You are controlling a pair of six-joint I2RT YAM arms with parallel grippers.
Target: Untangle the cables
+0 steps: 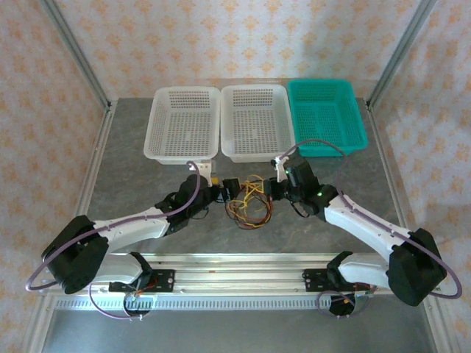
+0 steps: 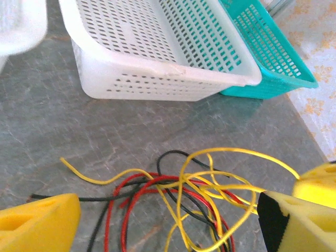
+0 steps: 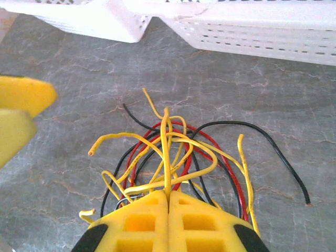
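Wrist views: right hand [image 3: 168,196] clenched on yellow cable [image 3: 166,147], left hand [image 2: 165,210] released astride the cables [image 2: 137,190].

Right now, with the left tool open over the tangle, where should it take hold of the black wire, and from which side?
Best on the black wire's straight tail near its loose end, which lies alone on the table left of the tangle. Bring the left tool straight down from above, fingers straddling the tail. The yellow wires cross most of its other stretches, so a grip there would likely catch them too.
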